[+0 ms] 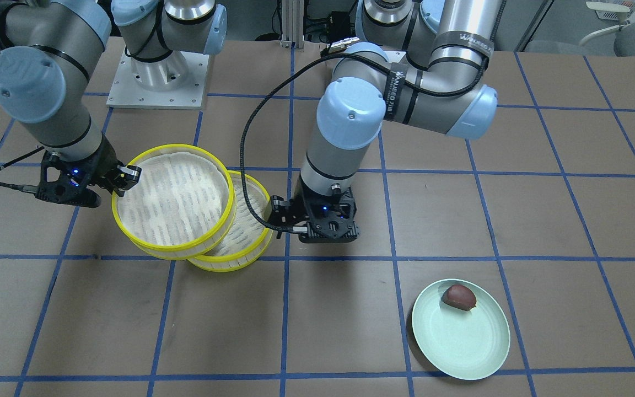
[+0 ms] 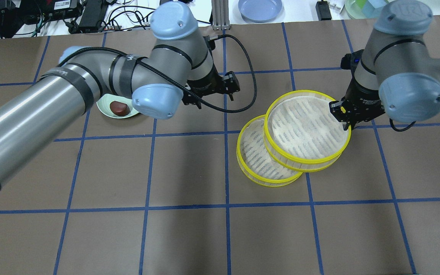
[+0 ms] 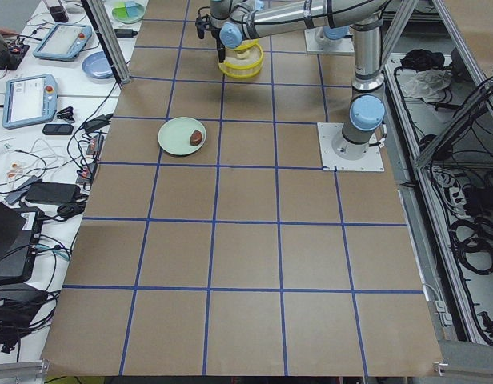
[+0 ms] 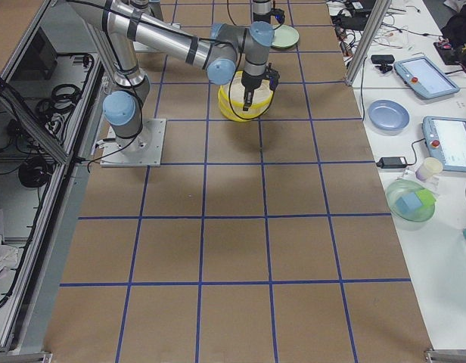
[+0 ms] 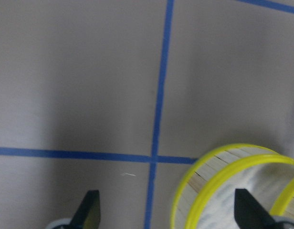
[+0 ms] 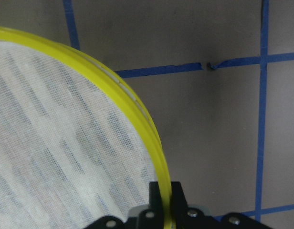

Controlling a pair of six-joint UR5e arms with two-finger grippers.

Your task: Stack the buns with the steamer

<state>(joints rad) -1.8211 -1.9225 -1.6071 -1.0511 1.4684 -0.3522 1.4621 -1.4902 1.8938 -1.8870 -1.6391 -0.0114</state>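
Two yellow-rimmed steamer tiers overlap left of centre. My right gripper [image 1: 125,177] [image 2: 343,115] is shut on the rim of the upper tier [image 1: 171,198] [image 2: 306,128], as the right wrist view [image 6: 163,198] shows close up. This tier sits tilted, partly over the lower tier [image 1: 243,242] [image 2: 256,158]. My left gripper [image 2: 230,86] [image 5: 168,212] is open and empty, beside the lower tier's rim [image 5: 204,176]. The reddish-brown bun [image 1: 459,296] [image 2: 119,108] lies on a pale green plate [image 1: 461,342]. The cream bun shows in no view.
The green plate [image 2: 107,110] lies partly under my left arm in the overhead view. The right arm's base plate [image 1: 157,77] stands at the table's robot side. A blue plate [image 2: 260,7] and devices lie beyond the far table edge.
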